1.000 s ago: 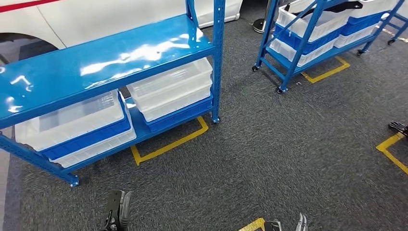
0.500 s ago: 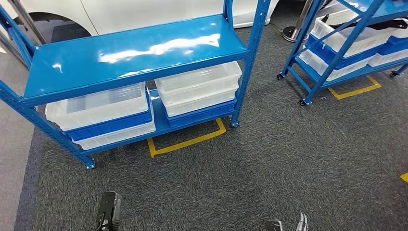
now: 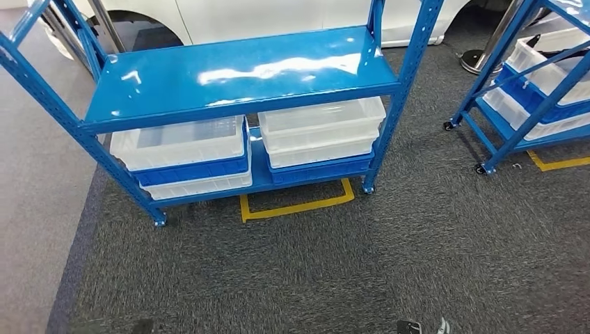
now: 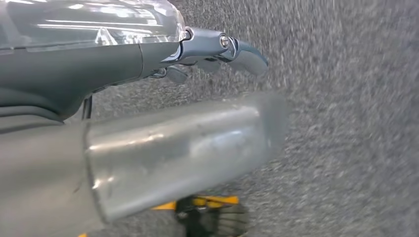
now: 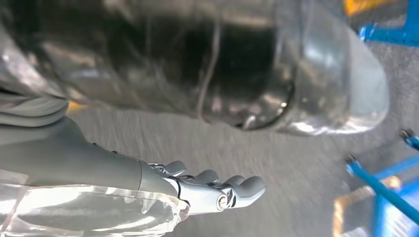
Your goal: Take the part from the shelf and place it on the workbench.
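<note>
Standing on grey carpet, one blue shelf rack holds two stacks of white and blue bins on its lower level; no part is discernible. Left hand and right hand hang empty, fingers loosely apart.

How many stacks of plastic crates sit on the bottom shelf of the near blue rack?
2. The left stack of white and blue plastic crates and the right stack stand side by side on the bottom shelf of the near blue metal rack. Its top shelf may hide more behind.
</note>
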`<state>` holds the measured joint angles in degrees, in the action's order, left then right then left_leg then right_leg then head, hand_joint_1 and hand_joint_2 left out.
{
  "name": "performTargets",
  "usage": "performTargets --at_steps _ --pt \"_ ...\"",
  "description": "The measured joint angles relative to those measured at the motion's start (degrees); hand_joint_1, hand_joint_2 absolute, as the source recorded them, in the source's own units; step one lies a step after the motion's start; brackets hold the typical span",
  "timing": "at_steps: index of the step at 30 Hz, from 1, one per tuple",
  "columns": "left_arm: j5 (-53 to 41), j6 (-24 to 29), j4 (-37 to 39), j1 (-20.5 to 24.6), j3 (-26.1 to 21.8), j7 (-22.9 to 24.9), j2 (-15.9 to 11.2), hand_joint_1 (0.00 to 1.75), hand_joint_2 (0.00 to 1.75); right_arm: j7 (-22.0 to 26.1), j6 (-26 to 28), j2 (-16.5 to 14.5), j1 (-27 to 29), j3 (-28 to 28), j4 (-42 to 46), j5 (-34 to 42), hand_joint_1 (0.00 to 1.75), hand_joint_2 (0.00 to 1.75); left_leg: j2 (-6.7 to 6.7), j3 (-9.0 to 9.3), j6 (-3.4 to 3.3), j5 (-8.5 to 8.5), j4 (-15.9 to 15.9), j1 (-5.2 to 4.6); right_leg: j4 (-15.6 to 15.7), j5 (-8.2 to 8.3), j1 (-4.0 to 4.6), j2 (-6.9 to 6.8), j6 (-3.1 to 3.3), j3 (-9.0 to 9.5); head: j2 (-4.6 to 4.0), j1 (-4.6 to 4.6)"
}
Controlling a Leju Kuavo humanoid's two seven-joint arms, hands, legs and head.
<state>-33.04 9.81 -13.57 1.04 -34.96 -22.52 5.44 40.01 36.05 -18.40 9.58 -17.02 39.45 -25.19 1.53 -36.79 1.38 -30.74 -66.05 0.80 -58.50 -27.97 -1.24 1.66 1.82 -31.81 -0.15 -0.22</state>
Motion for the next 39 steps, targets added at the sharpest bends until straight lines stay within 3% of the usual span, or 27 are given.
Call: performTargets --at_steps 2,3,4,6,8,10,12,13,15,17,18,19,21,23,25,28,30,32,34,35,37,39 --pt "0.07 0.16 0.01 0.14 -0.61 -0.72 -0.13 0.0 0.0 -0.02 -4.15 0.1 0.92 1.66 0.55 5.66 0.0 0.0 -1.02 -3.2 0.38 -2.61 -6.66 0.08 -0.09 -0.16 0.14 -1.07 0.11 0.0 0.0 -0.02" --pt "0.08 0.3 0.01 0.04 -0.91 -1.07 -0.14 0.0 0.0 -0.02 -5.73 0.14 1.45 2.19 1.04 7.51 0.0 0.0 -1.13 -3.61 0.47 -2.46 -7.63 0.09 -0.12 -0.25 0.16 -1.43 0.09 0.03 0.0 -0.01" --pt "0.1 0.46 0.01 -0.1 -1.23 -1.42 -0.15 0.0 0.0 -0.05 -6.93 0.17 1.98 2.5 1.65 8.72 0.0 0.0 -1.17 -2.84 0.46 -1.21 -6.28 0.1 -0.15 -0.34 0.17 -1.66 0.02 0.12 0.0 -0.02" --pt "0.02 0.93 0.01 -0.29 -2.08 -2.05 -0.19 0.0 0.0 -1.14 -8.4 0.27 2.64 1.9 2.69 8.81 0.0 0.0 -1.24 1.38 0.07 2.48 1.55 0.09 -0.15 -0.53 0.17 -1.91 -0.25 0.44 0.0 -0.02" --pt "-0.38 1.34 0.01 -0.3 -3.12 -2.5 -0.2 0.0 0.0 -4.32 -9.05 0.61 2.52 -1.05 2.64 5.97 0.0 0.0 -1.28 4.61 -0.58 4.18 7.57 -0.21 -0.14 -0.68 0.31 -2.04 -0.72 0.63 0.0 -0.02" --pt "-1.37 1.35 0.01 -0.38 -3.93 -2.65 -0.23 0.0 0.0 -10.11 -8.84 1.58 1.32 -5.98 -0.11 0.34 0.0 0.0 -1.24 5.1 -1.21 4.06 8.48 -0.54 0.08 -0.63 0.4 -2.06 -1.34 0.76 0.0 -0.02" --pt "-2.99 1.14 0.02 -0.47 -4.5 -2.73 -0.29 0.0 0.0 -19.78 -9.78 3.51 -0.59 -11.01 -6.13 -6.62 0.0 0.0 -1.21 5.33 -1.98 4.35 8.97 -0.29 -0.12 -0.95 0.38 -2.01 -2.01 0.88 0.0 0.0" --pt "-3.72 1.02 0.02 -0.46 -4.74 -2.82 -0.34 0.0 0.0 -24.68 -10.81 4.57 -1.29 -13.04 -9.43 -9.59 0.0 0.0 -1.21 5.46 -2.42 4.5 9.25 -0.15 -1.32 -1.79 0.37 -1.96 -2.27 0.46 0.0 0.01" --pt "-4.46 0.93 0.02 -0.48 -5.1 -3.03 -0.4 0.0 0.0 -30.16 -12.89 6.18 -2.02 -15.43 -14.42 -12.87 0.0 0.0 -1.25 5.62 -3.06 4.61 9.52 -0.1 -7.13 -5.05 0.35 -1.84 -2.65 -2.27 0.0 0.04" --pt "-4.68 0.81 0.02 -0.57 -5.35 -3.12 -0.55 0.0 0.0 -31.5 -13.68 7.12 -2.47 -16.66 -17.88 -13.94 0.0 0.0 -1.35 5.63 -3.34 4.48 9.45 -0.24 -14.34 -7.88 0.35 -1.79 -2.87 -6.15 0.0 0.05" --pt "-4.76 0.75 0.02 -0.58 -5.45 -3.13 -0.61 0.0 0.0 -31.77 -13.77 7.44 -2.7 -17.1 -19.27 -14.11 0.0 0.0 -1.37 5.68 -3.4 4.39 9.41 -0.32 -16.01 -7.88 0.35 -1.79 -2.91 -7.22 0.0 0.04" --pt "-4.84 0.68 0.02 -0.57 -5.55 -3.17 -0.67 0.0 0.0 -32.07 -13.96 7.68 -2.92 -17.5 -20.49 -14.28 0.0 0.0 -1.35 5.81 -3.4 4.28 9.37 -0.37 -15.33 -6.63 0.35 -1.79 -2.86 -7.11 0.0 0.05" --pt "-4.86 0.57 0.02 -0.54 -5.81 -3.36 -0.7 0.0 0.0 -32.84 -15.08 8.0 -3.33 -18.01 -22.26 -14.7 0.0 0.0 -1.22 6.18 -3.24 3.99 9.24 -0.43 -8.55 -2.25 0.38 -1.78 -2.48 -4.05 0.0 0.05" --pt "-4.89 0.6 0.02 -0.5 -6.31 -3.61 -0.73 0.0 0.0 -34.18 -17.24 8.26 -3.84 -18.62 -23.56 -14.63 0.0 0.0 -1.15 6.33 -2.78 3.56 8.88 -0.67 -2.14 0.21 0.65 -1.76 -1.9 -1.08 0.0 0.04" --pt "-5.36 0.7 0.02 -0.43 -6.68 -3.86 -0.81 0.0 0.0 -36.58 -19.25 8.39 -4.59 -19.7 -24.47 -13.74 0.0 0.0 -1.15 6.31 -2.18 3.3 8.72 -0.81 -0.47 0.23 0.98 -1.72 -1.41 -0.41 0.0 0.03" --pt "-6.47 0.64 0.02 -0.1 -6.73 -4.43 -0.97 0.0 0.0 -40.73 -21.23 8.42 -6.01 -21.15 -25.55 -13.65 0.0 0.0 -1.17 5.96 -1.25 2.35 7.63 -0.58 0.18 0.6 0.7 -1.78 -0.5 -0.19 0.0 0.02" --pt "-6.6 0.54 0.02 0.16 -6.87 -4.69 -1.09 0.0 0.0 -41.87 -21.9 8.51 -6.75 -21.5 -26.02 -14.61 0.0 0.0 -1.2 3.63 -0.65 -0.78 2.48 -0.3 0.52 0.78 0.48 -1.92 0.05 -0.12 0.0 0.01" --pt "-6.21 -0.1 0.02 0.31 -7.35 -4.83 -1.12 0.0 0.0 -41.85 -22.62 8.6 -7.37 -21.59 -26.47 -15.97 0.0 0.0 -1.22 0.1 -0.13 -4.13 -4.89 -0.07 0.47 0.74 0.48 -1.95 0.26 -0.21 0.0 0.01" --pt "-5.95 -1.13 0.02 0.33 -7.87 -4.79 -1.03 0.0 0.0 -40.85 -23.05 8.61 -7.75 -21.5 -26.82 -17.07 0.0 0.0 -1.24 -1.11 0.19 -3.87 -7.16 0.11 0.33 0.62 0.46 -1.94 0.17 -0.17 0.0 0.01" --pt "-5.97 -1.72 0.02 0.35 -8.06 -4.69 -0.99 0.0 0.0 -39.95 -22.89 8.6 -7.91 -21.46 -26.94 -17.24 0.0 0.0 -1.27 -0.08 0.24 -2.06 -4.87 0.21 0.2 0.47 0.42 -1.93 0.04 -0.09 0.0 0.0" --pt "-6.1 -2.65 0.03 0.41 -8.38 -4.34 -0.86 0.0 0.0 -37.47 -22.15 8.56 -8.14 -21.51 -27.14 -17.13 0.0 0.0 -1.43 3.55 0.11 1.75 2.94 0.29 -0.11 0.06 0.44 -1.92 -0.4 0.07 0.0 0.0" --pt "-6.27 -2.95 0.04 0.45 -8.95 -3.93 -0.61 0.0 0.0 -34.59 -21.09 8.51 -8.26 -21.61 -27.26 -17.1 0.0 0.0 -1.51 5.66 -0.44 3.05 7.74 0.09 -0.34 -0.22 0.6 -1.92 -0.99 0.04 0.0 0.02"
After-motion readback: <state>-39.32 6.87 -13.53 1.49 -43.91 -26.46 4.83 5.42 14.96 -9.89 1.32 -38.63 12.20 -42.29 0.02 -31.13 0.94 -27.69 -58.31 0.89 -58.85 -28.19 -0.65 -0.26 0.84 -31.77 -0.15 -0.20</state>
